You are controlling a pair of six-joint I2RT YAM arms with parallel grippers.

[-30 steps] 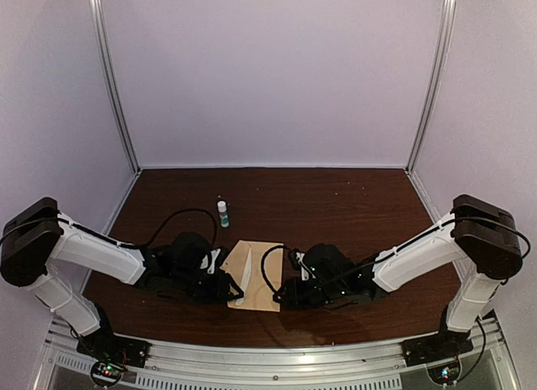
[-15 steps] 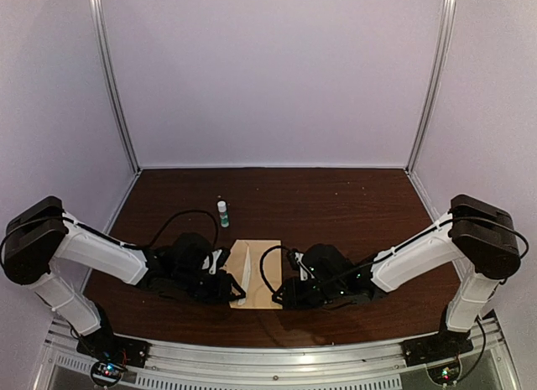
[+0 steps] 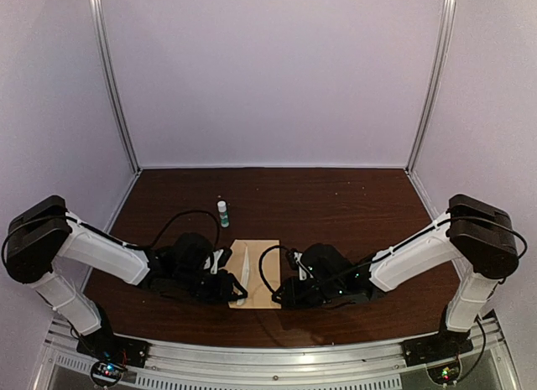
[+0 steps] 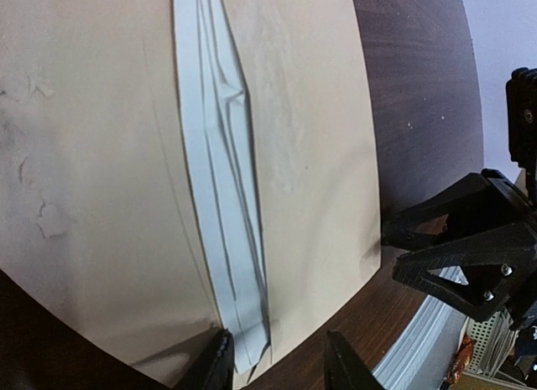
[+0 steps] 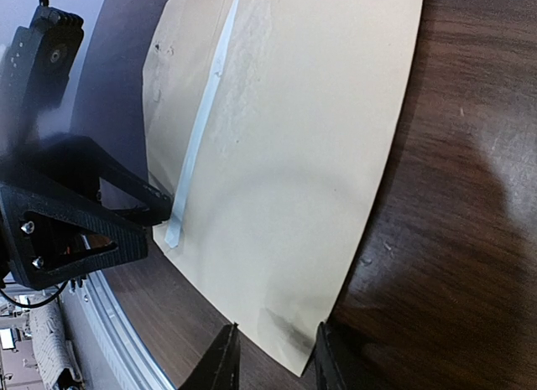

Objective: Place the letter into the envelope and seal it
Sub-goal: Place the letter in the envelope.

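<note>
One dark brown wooden table [image 3: 336, 197] fills the floor of a pale-walled booth. Two white-and-black robot arms reach in low across it, the left arm [image 3: 92, 252] from 8 o'clock and the right arm [image 3: 411, 256] from 4 o'clock, and they meet near the table's 6 o'clock edge.

Between them lies the flat, rectangular tan-brown kraft paper envelope [image 3: 264, 273], its long sides running from 12 to 6 o'clock. Its face is scuffed, with a rough patch beside the midline.

The left gripper [image 4: 277, 369] sits at the envelope's 7 o'clock corner. Its black fingers stand partly apart, with a clear gap between them. The near end of the pale strip and the envelope's edge lie in that gap. I cannot tell whether the pads touch the paper.

The right gripper [image 5: 273, 356] sits at the 5 o'clock corner, its jaws likewise apart. That corner of the envelope lies between its fingertips; contact is unclear.

The letter [image 4: 222, 180] shows only as a narrow, creased, pale cream strip of paper. It runs lengthwise along the envelope's face, just toward 9 o'clock of the midline. Whether the rest of it is tucked under a tan panel cannot be made out.

A small white bottle with a green band [image 3: 222, 212] stands upright at 11 o'clock from the envelope, apart from it.
</note>
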